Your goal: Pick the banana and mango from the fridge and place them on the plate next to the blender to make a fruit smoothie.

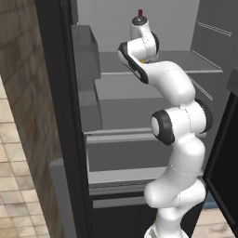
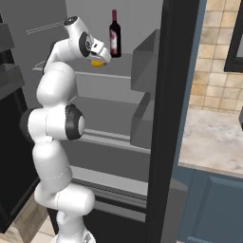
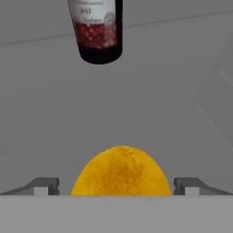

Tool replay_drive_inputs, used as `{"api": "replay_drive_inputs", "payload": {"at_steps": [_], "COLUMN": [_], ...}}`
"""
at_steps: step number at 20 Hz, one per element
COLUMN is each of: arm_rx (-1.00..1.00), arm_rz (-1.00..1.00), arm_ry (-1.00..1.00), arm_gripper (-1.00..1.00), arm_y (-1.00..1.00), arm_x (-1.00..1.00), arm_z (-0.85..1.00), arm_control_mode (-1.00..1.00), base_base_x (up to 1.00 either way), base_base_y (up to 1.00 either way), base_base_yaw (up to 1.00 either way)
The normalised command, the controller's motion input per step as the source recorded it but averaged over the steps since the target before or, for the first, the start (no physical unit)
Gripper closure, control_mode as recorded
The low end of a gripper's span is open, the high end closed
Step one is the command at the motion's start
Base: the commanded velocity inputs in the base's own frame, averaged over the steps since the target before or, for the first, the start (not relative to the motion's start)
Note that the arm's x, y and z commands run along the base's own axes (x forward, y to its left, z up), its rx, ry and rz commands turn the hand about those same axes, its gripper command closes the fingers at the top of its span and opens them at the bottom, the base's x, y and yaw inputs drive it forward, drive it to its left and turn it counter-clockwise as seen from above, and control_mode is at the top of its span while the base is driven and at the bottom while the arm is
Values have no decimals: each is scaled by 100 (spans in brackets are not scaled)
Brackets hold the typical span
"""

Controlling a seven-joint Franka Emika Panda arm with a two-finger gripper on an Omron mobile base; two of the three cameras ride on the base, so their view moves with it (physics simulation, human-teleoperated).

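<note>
Gripper (image 3: 121,187) stood fully apart, nothing clamped. In the hand view the left fingertip (image 3: 43,185) sat just left of the mango (image 3: 121,172), the right fingertip just right of it, small gaps on both sides, no contact visible. So the mango was squarely between the jaws, on the fridge (image 2: 163,118) shelf directly in front of the hand. In the right base view it showed as a yellow-orange spot right under the hand.

Handling, my read: the mango looked smooth, rounded and firm enough for a two-finger pinch, and light. A smooth curved skin could squirt out if squeezed off-centre, and hard squeezing might bruise it. The best hold looked to be across the widest part, pads on opposite sides at mid-height, which is roughly where the fingertips were lined up. The hand might need to go a touch deeper so the pads pass the fattest point before closing.

Beyond the mango, farther back on the same shelf and slightly left of the gripper axis, stood a dark wine bottle (image 3: 97,30). Well apart from the fingers, so no clash expected on closing.

Writing: the bottle carried a pale label with a red patterned lower band. There was small print on it, too blurred to read apart from the year, 2017. No brand legible. Nothing on the mango.
</note>
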Motion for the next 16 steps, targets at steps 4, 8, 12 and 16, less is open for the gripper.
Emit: {"api": "replay_drive_inputs", "payload": {"at_steps": [4,8,12,16], "arm_rx": [0,0,0,1], "arm_rz": [0,0,0,0], "arm_ry": [6,-1,-24,-22], "arm_gripper": [100,100,100,100], "arm_y": [-2,0,0,0], "arm_x": [7,-25,-89,-100], "arm_z": [-41,-25,17,10], "arm_control_mode": [-100,-100,-100,-100], "base_base_x": [0,0,0,0], "base_base_y": [0,0,0,0], "base_base_yaw": [0,0,0,0]}}
